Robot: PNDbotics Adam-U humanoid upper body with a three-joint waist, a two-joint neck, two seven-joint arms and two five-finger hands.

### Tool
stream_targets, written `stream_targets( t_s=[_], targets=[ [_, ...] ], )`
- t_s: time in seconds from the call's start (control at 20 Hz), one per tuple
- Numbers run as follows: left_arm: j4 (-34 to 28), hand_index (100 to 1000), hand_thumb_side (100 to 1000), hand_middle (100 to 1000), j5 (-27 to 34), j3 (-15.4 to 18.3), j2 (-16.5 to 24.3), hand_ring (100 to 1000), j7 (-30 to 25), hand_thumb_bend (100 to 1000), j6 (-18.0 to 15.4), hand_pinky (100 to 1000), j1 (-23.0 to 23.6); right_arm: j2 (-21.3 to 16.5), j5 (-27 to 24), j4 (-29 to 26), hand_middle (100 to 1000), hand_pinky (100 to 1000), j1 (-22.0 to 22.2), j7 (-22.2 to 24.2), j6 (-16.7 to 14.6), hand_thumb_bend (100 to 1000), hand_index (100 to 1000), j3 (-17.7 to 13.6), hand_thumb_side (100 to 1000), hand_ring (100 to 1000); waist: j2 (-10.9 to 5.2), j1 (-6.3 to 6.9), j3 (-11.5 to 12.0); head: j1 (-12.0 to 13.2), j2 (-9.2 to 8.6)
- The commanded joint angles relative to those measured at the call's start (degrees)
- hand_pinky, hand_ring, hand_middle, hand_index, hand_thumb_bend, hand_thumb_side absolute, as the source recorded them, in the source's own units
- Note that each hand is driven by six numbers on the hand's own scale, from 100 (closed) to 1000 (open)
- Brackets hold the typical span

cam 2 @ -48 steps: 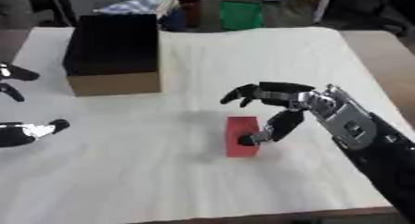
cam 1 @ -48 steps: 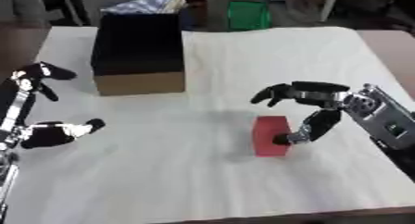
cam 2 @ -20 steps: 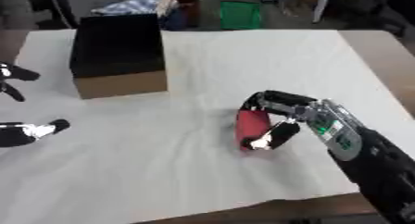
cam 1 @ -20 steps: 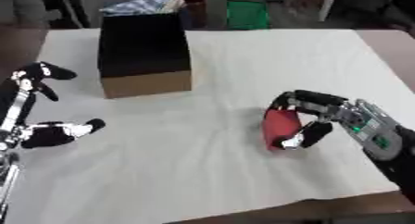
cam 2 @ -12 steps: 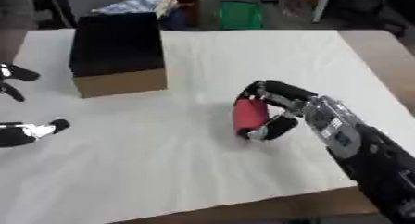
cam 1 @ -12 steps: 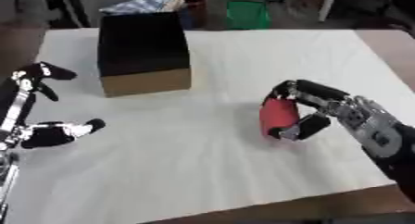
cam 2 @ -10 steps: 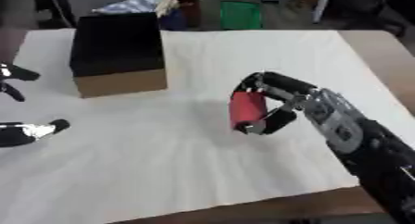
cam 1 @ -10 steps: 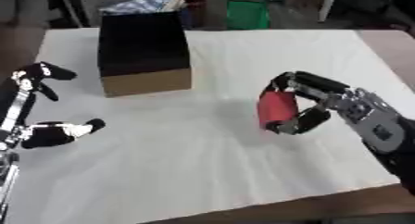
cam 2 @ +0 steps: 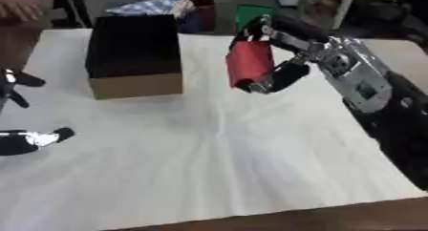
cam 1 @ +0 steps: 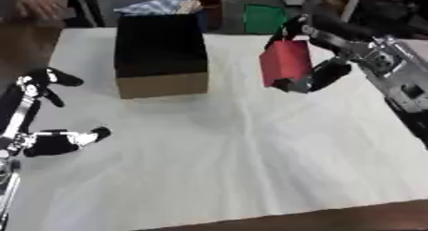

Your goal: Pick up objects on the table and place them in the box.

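The right hand [cam 1: 322, 58] has lifted the red block [cam 1: 285, 62], seemingly clear of the table [cam 1: 251, 158].

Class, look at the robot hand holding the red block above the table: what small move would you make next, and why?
Probably carry the red block to the robot's left until it is over the box's open top. The right robot hand has the block lifted off the table, but it is beside the box, not above it. The left robot hand rests idle.
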Motion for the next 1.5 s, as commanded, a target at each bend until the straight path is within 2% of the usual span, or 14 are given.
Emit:
stream_targets(
  t_s=[0.05, 0.35, 0.7, 0.95, 1.0, 1.05, 1.1, 1.15, 1.25, 1.3, 1.35, 1.4, 1.45, 1.5],
  targets=[
    [-0.8, 687, 100, 602, 0.16, -0.9, 0.48, 717, -1.07, 808, -0.63, 486, -1.66, 0.28, 0.94, 3.64, 437, 677, -3.66, -1.11, 0.02, 343, 528, -2.76, 100, 763, -0.67, 0.12, 0.98, -1.25, -1.13],
    [-0.84, 687, 100, 603, 0.69, -2.93, -0.49, 719, -2.96, 808, -1.76, 486, -3.45, 4.35, 5.12, 12.76, 446, 683, -9.63, -3.45, -1.69, 355, 538, -6.86, 100, 763, 0.12, -0.45, 5.6, -4.56, -2.04],
    [-0.94, 687, 100, 604, 1.38, -5.4, -1.66, 719, -5.3, 808, -3.18, 487, -5.86, 8.54, 13.06, 22.62, 470, 700, -14.64, -5.97, -4.52, 341, 568, -10.87, 100, 778, 1.15, -1.36, 10.81, -8.84, -2.96],
    [-0.92, 687, 100, 604, 1.79, -6.35, -2.45, 720, -6.28, 808, -3.7, 487, -7.01, 11.6, 18.25, 30.43, 509, 715, -17.36, -9.99, -5.04, 272, 599, -14.07, 100, 804, 1.63, -1.91, 13.15, -12.18, -3.62],
    [-0.92, 687, 100, 604, 1.85, -6.47, -2.55, 720, -6.41, 808, -3.77, 487, -7.16, 12.12, 19.22, 31.55, 524, 717, -17.69, -11.22, -4.98, 196, 615, -14.51, 100, 811, 1.69, -1.96, 13.48, -12.81, -3.69],
    [-0.92, 687, 100, 604, 1.93, -6.53, -2.64, 721, -6.49, 808, -3.8, 486, -7.23, 12.66, 20.07, 32.53, 535, 719, -17.96, -12.51, -4.87, 218, 624, -14.88, 100, 818, 1.74, -1.99, 13.71, -13.32, -3.77],
    [-0.89, 688, 100, 605, 2.01, -6.56, -2.71, 721, -6.55, 808, -3.8, 487, -7.26, 13.25, 20.96, 33.41, 557, 722, -18.18, -13.84, -4.69, 142, 640, -15.15, 100, 827, 1.82, -2.02, 13.9, -13.75, -3.87],
    [-0.85, 688, 100, 605, 2.01, -6.59, -2.75, 722, -6.61, 808, -3.81, 487, -7.25, 13.82, 21.94, 34.21, 567, 723, -18.37, -15.12, -4.53, 135, 643, -15.32, 100, 833, 1.88, -2.05, 14.02, -14.03, -3.94],
    [-0.79, 688, 100, 606, 2.03, -6.77, -2.87, 722, -6.79, 809, -3.93, 486, -7.29, 14.69, 24.21, 35.49, 618, 733, -18.55, -17.47, -4.44, 151, 692, -15.48, 100, 848, 1.99, -2.12, 14.17, -14.6, -4.05],
    [-0.77, 688, 100, 606, 2.04, -6.83, -2.91, 722, -6.86, 809, -3.98, 487, -7.33, 15.01, 25.44, 36.05, 723, 755, -18.53, -18.44, -4.51, 248, 781, -15.46, 100, 882, 2.01, -2.13, 14.2, -14.74, -4.07],
    [-0.75, 688, 100, 606, 2.04, -6.83, -2.94, 722, -6.89, 809, -4.0, 487, -7.37, 15.26, 26.58, 36.44, 746, 763, -18.48, -19.22, -4.8, 277, 798, -15.41, 100, 892, 2.04, -2.15, 14.17, -14.79, -4.13],
    [-0.74, 688, 100, 606, 2.03, -6.8, -2.94, 722, -6.87, 809, -4.0, 487, -7.38, 15.41, 27.56, 36.73, 835, 793, -18.4, -19.75, -5.18, 422, 866, -15.33, 117, 923, 2.08, -2.15, 14.11, -14.79, -4.19],
    [-0.73, 688, 100, 606, 2.02, -6.76, -2.92, 722, -6.84, 809, -3.98, 487, -7.38, 15.53, 28.57, 36.95, 864, 807, -18.31, -20.06, -5.62, 443, 886, -15.25, 164, 935, 2.1, -2.16, 14.02, -14.78, -4.2],
    [-0.71, 688, 100, 606, 2.0, -6.74, -2.9, 722, -6.82, 809, -3.96, 487, -7.36, 15.59, 29.49, 37.15, 941, 849, -18.2, -20.2, -5.91, 534, 929, -15.21, 278, 980, 2.12, -2.17, 13.91, -14.72, -4.22]
  ],
)
